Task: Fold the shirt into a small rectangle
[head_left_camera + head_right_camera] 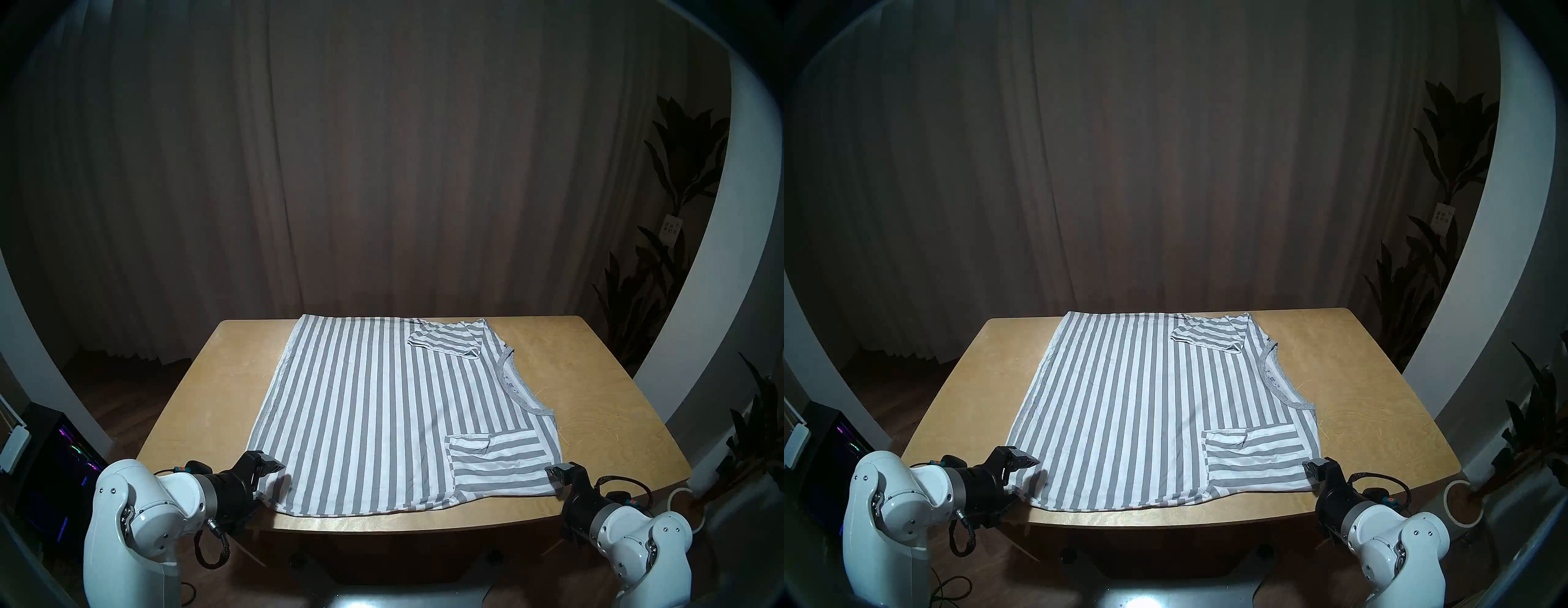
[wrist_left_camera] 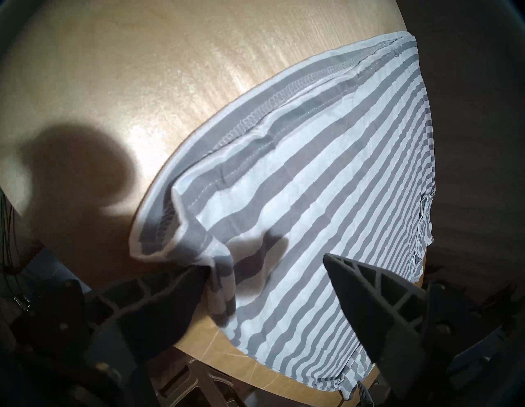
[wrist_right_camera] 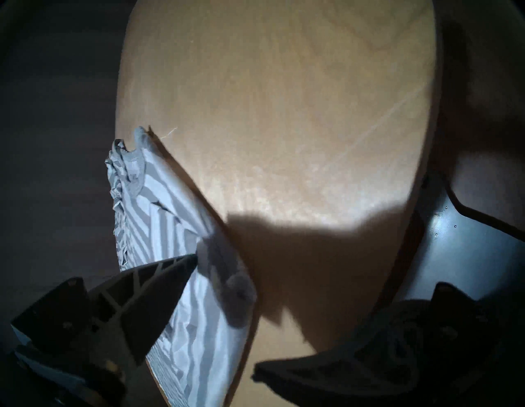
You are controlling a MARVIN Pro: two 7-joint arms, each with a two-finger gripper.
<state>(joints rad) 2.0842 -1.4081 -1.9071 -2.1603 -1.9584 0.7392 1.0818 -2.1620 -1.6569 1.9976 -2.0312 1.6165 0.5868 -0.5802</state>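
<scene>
Both sleeves folded in on shirt [image 1: 382,407], body folds pending; left gripper [image 1: 265,467] at 8 o'clock corner and right gripper [image 1: 559,475] at 4 o'clock, both gaping, gripping nothing.

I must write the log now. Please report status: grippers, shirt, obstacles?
Left gripper open, right gripper open, at near corners. Shirt flat on table, far sleeve folded in. Nothing in the way.

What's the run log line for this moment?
shirt: flat on table, sleeves folded in | left gripper: open, near hem corner | right gripper: open, near shoulder corner
</scene>
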